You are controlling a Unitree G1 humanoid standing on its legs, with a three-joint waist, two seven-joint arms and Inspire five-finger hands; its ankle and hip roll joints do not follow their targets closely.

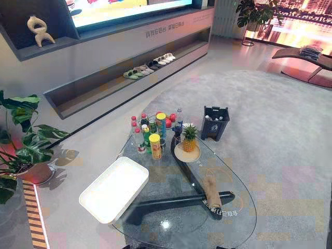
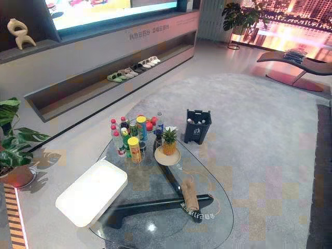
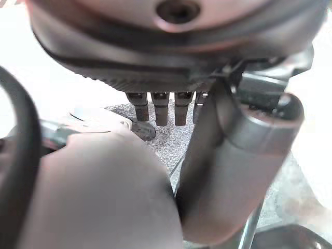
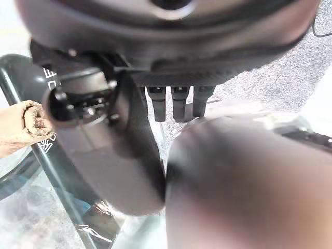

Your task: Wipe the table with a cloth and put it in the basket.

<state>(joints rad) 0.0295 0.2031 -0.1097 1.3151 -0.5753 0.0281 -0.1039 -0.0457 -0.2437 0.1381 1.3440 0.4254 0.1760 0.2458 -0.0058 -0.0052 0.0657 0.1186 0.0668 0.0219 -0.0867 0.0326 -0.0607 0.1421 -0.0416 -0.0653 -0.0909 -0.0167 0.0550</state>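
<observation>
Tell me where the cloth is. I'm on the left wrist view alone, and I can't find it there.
Observer: The brown cloth lies rolled up on the glass table, on its near right part.
Operator: Is the right hand on it?
Observer: No. In the right wrist view the right hand hangs with straight fingers, apart from the cloth.
Operator: Where is the basket?
Observer: The white basket, shallow like a tray, rests on the table's left edge, across the glass from the cloth.
</observation>
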